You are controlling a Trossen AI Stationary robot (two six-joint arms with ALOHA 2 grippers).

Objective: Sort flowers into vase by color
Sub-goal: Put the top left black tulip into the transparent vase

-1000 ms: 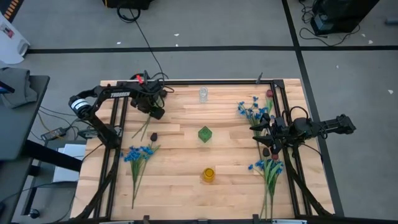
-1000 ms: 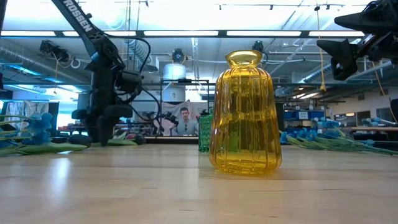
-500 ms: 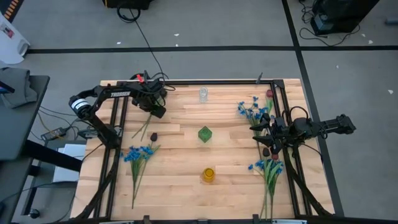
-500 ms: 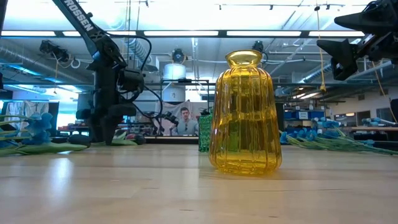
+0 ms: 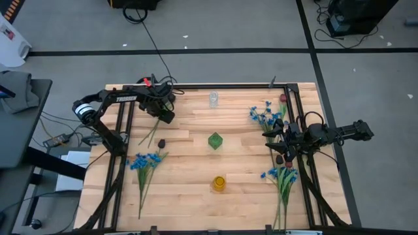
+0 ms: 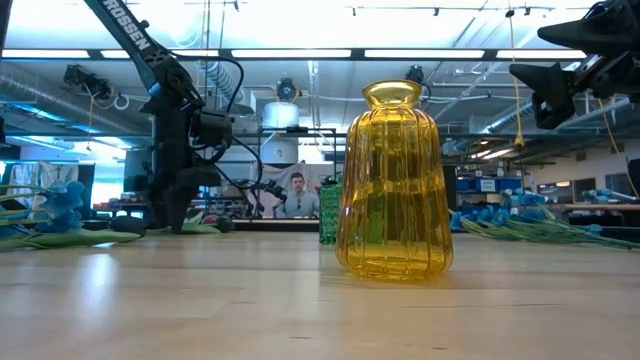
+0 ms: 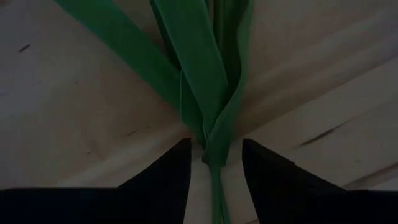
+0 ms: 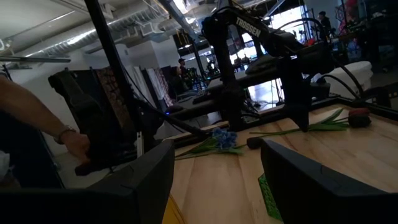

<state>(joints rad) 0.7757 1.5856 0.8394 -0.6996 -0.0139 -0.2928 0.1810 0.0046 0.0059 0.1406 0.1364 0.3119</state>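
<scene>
My left gripper (image 5: 161, 116) is open and low at the table's far left. Its fingers (image 7: 177, 165) stand on either side of a green stem (image 7: 216, 186), where the long leaves (image 7: 199, 74) join it. From the right wrist view that flower's dark red bud (image 8: 359, 115) lies flat beyond the gripper. A dark-headed stem (image 5: 161, 141) and a blue spray (image 5: 145, 161) lie nearer on the left. My right gripper (image 5: 281, 147) hangs open above the right side, between two blue sprays (image 5: 263, 117) (image 5: 282, 175). The clear vase (image 5: 213, 99), green vase (image 5: 215, 140) and yellow vase (image 5: 219, 183) stand along the middle. My left gripper comes at the stem from above, pointing down, with its fingers across the stem at the leaf joint (image 7: 211, 149). I cannot tell whether the fingers touch the leaves or the stem. The flower lies flat on the table.
Dark frame rails run along the table's left side (image 5: 121, 130) and right side (image 5: 307, 163). A second dark red bud (image 5: 283, 98) lies at the far right. A person's hand (image 8: 78, 146) shows beyond the table. Bare wood lies between the vases and the flowers.
</scene>
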